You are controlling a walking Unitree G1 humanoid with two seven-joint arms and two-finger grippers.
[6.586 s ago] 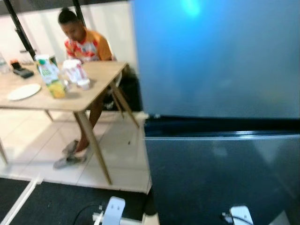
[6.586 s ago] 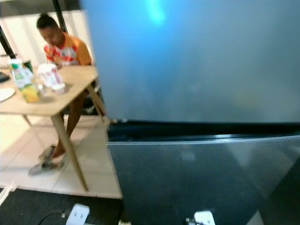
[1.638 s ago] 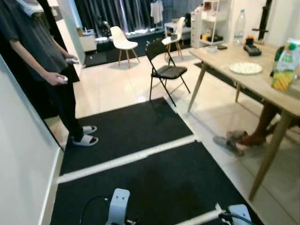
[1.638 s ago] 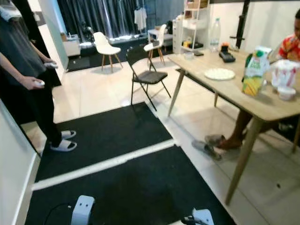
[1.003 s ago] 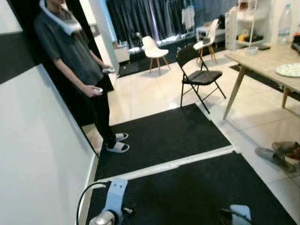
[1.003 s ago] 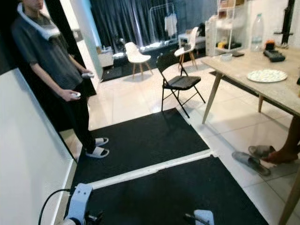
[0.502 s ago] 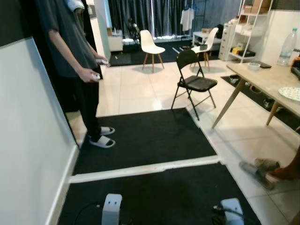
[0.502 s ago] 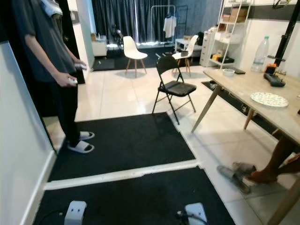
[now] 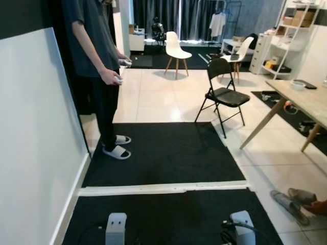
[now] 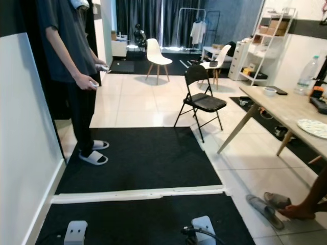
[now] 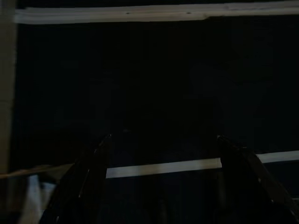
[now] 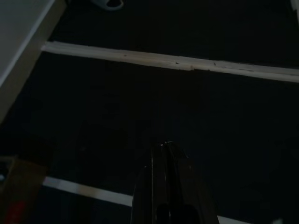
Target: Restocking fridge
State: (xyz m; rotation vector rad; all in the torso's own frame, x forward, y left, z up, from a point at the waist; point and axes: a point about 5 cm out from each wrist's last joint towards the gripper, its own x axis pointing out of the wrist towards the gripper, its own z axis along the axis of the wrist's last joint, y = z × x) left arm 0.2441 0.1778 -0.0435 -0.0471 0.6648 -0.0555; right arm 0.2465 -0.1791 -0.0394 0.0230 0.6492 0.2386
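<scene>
My left gripper [image 11: 161,137] hangs low over a black floor mat [image 9: 163,153], open, with nothing between its two fingers [image 11: 100,144]. My right gripper [image 12: 163,143] hangs over the same dark mat, shut and holding nothing. Both silver wrists [image 9: 116,227] [image 9: 240,229] sit at the lower edge of the eye views. A wooden table [image 10: 286,109] at the right carries a plate [image 10: 312,127], a bowl [image 10: 269,91] and a water bottle [image 10: 306,74].
A person [image 9: 97,61] holding controllers stands at the left beside a white wall panel [image 9: 36,153]. A black folding chair [image 9: 225,94] and a white chair [image 9: 176,51] stand ahead. Slippers [image 10: 265,204] and a seated person's foot [image 10: 301,209] lie under the table. White strip [image 9: 163,188] crosses the mats.
The camera has swung away from the fridge front to the room and, in the last half second, a little further left. Both arms hang as before.
</scene>
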